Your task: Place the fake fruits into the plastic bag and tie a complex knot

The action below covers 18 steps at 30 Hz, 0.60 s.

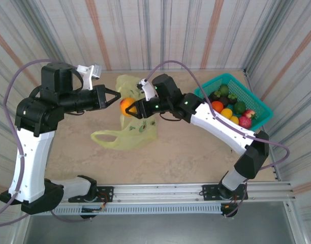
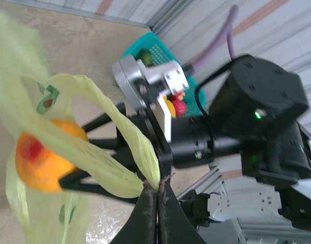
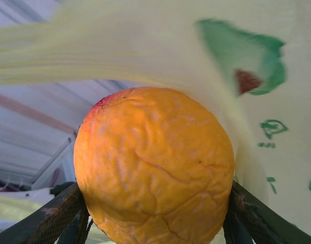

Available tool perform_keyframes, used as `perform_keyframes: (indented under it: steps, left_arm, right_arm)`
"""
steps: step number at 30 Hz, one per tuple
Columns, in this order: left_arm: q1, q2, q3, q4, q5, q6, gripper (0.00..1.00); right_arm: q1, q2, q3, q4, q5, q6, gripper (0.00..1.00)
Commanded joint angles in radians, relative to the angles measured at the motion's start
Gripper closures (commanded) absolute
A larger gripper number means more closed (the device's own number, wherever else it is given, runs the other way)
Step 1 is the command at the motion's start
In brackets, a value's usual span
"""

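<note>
Left jaws pinched shut on a raised handle of the crinkly, translucent yellow-green plastic bag [image 1: 130,134]. Right jaws grip a wrinkled orange fruit [image 1: 127,106], red-blushed, at the bag mouth. Other glossy fruits [image 1: 226,113] sit in the teal basket [image 1: 245,93], far right on the tabletop [image 1: 186,152].

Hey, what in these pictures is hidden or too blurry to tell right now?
- Top view: whether any fruit is already inside the plastic bag; its crumpled film hides that.
- Right wrist view: the bag's mouth; the orange fruit in the right hand blocks it.
- Left wrist view: most of the teal basket, behind the right arm; the bag's near part is blurred and cut off at the left edge.
</note>
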Motion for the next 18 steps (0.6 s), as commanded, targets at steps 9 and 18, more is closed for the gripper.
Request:
perform_keyframes:
  steps: [9, 18]
  left_arm:
    - [0.007, -0.003, 0.046, -0.044, 0.117, 0.092, 1.00]
    - [0.007, 0.040, 0.070, 0.015, 0.171, 0.032, 1.00]
  right_arm:
    - [-0.108, -0.002, -0.055, -0.004, -0.007, -0.049, 0.42]
    - [-0.126, 0.049, 0.038, -0.133, 0.361, 0.044, 0.42]
